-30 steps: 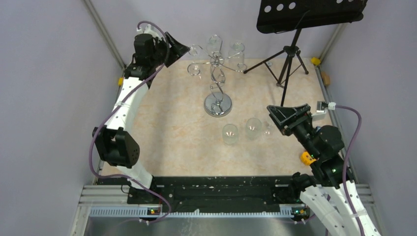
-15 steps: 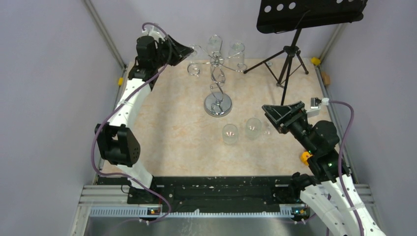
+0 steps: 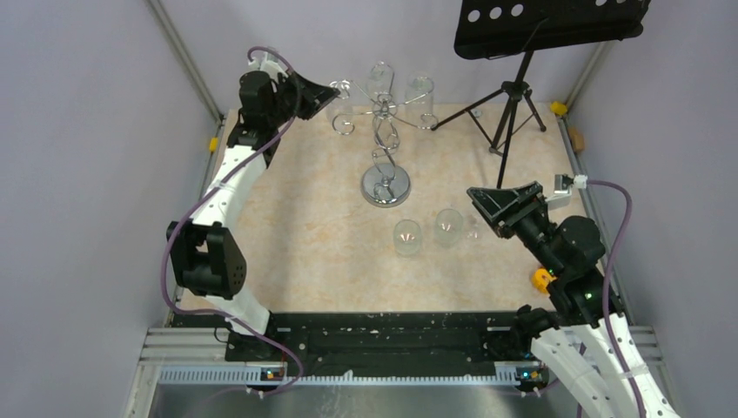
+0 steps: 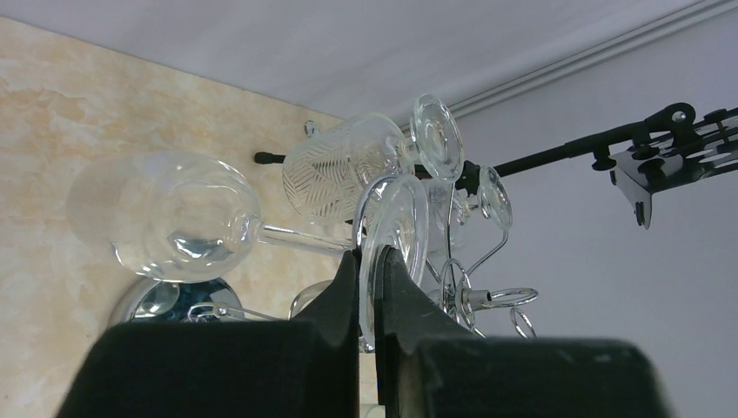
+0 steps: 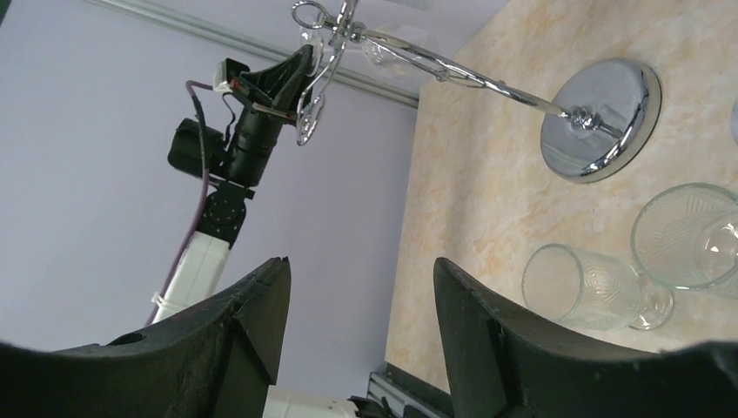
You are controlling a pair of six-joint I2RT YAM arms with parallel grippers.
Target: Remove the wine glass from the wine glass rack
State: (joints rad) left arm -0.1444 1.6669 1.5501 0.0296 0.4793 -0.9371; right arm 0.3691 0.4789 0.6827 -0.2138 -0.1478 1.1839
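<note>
Nearest, on the near right of the wine glass rack (image 3: 385, 185), the right pincer (image 3: 500, 192) hangs above the table (image 3: 296, 235), its jaws wide apart and holding nothing. Two loose glasses (image 3: 406, 237) rest on the table just in front of the rack's mirrored base. Up at the rack's far left arm, the left pincer (image 4: 370, 261) is closed tight on the round foot of the wine glass (image 4: 187, 218), which hangs from the rack with its bowl down. Two more hung glasses (image 3: 419, 91) occupy the rack's far arms. Right of the rack, further back, stands a black music stand (image 3: 513, 104).
</note>
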